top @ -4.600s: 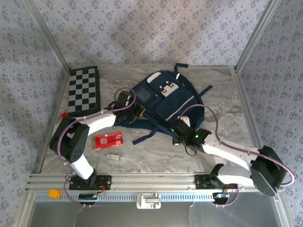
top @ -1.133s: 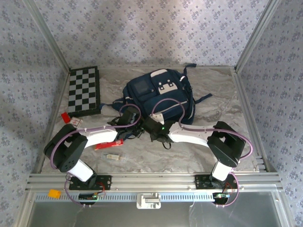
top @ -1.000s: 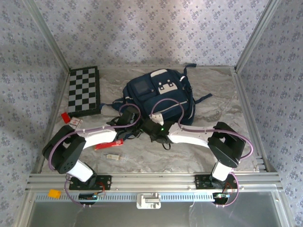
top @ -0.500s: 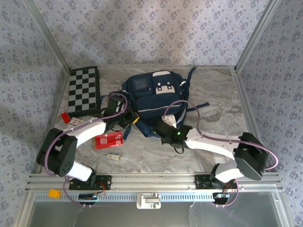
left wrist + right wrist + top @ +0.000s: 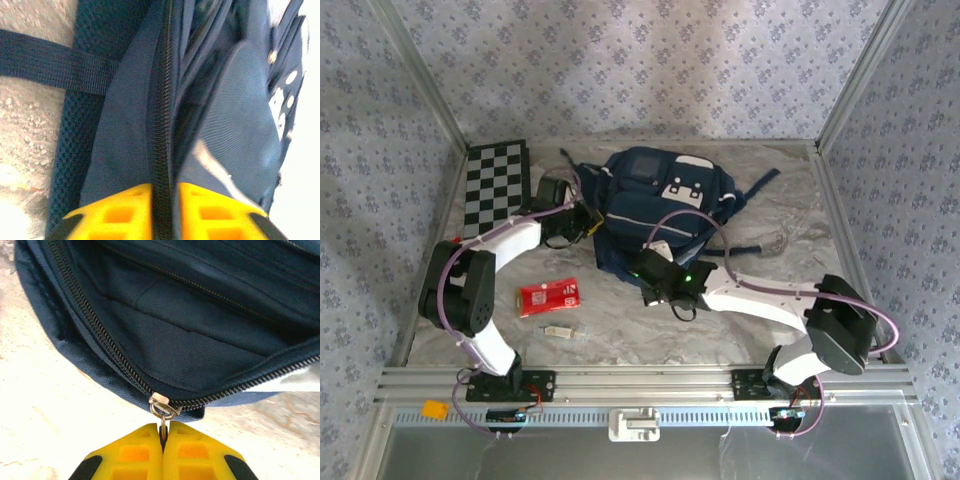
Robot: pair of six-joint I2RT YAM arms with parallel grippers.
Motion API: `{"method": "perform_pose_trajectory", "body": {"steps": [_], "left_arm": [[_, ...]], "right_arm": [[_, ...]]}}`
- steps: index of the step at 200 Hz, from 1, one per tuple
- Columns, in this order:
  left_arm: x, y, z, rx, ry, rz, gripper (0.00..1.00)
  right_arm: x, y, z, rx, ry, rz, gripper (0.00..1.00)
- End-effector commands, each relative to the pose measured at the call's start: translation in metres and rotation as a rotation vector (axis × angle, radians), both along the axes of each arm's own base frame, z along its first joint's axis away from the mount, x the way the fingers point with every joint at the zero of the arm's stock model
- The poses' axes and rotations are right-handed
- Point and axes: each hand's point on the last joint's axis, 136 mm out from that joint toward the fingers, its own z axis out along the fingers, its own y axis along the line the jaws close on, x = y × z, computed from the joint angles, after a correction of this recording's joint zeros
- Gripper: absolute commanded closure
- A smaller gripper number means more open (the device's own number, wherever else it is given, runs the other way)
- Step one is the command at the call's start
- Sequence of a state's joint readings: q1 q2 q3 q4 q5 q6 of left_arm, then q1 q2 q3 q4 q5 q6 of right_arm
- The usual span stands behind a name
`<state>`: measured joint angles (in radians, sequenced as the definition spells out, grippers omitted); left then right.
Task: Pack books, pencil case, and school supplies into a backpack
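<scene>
The navy backpack lies at the table's middle back, its main compartment unzipped and gaping dark toward me. My right gripper is shut on the metal zipper pull at the bag's near edge. My left gripper sits at the bag's left side; its yellow fingers stand slightly apart with the closed zipper seam running between them. The red pencil case lies flat left of centre, and a small pale stick lies just nearer. The books are out of view.
A black-and-white chequered board lies at the back left, close to the left arm. A dark strap trails from the bag to the right. The metal frame rail runs along the near edge.
The backpack has been dragged and turned clockwise. My left gripper moved back-left along the bag and its jaws parted a little. The right gripper kept the zipper pull.
</scene>
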<state>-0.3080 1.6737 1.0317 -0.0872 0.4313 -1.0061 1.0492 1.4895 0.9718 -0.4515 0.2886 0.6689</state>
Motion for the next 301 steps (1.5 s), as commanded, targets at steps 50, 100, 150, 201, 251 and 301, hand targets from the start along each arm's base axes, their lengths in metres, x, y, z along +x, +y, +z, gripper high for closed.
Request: {"method": "perform_pose_trajectory", "body": {"steps": [50,100,150,201,251,301], "left_arm": [[-0.077,-0.003,0.028,-0.098,-0.008,0.054,0.46],[-0.112,-0.025,0.023,-0.141,0.055,0.132,0.4],[-0.114,-0.058,0.009,-0.123,0.129,0.161,0.41],[-0.104,-0.079,-0.013,-0.081,0.196,0.191,0.49],[-0.107,-0.069,-0.025,0.014,0.203,0.193,0.87],[-0.106,-0.046,0.009,0.059,0.083,0.187,1.0]], "right_arm": [[-0.003,0.007,-0.009,-0.014,0.007,0.021,1.0],[-0.002,0.005,-0.015,-0.025,0.007,0.001,1.0],[-0.002,0.005,-0.019,-0.031,0.005,0.001,1.0],[-0.001,0.006,-0.021,-0.023,0.001,-0.005,1.0],[0.003,-0.003,-0.018,-0.052,-0.005,-0.017,1.0],[0.003,-0.024,-0.012,-0.137,-0.014,-0.045,1.0]]}}
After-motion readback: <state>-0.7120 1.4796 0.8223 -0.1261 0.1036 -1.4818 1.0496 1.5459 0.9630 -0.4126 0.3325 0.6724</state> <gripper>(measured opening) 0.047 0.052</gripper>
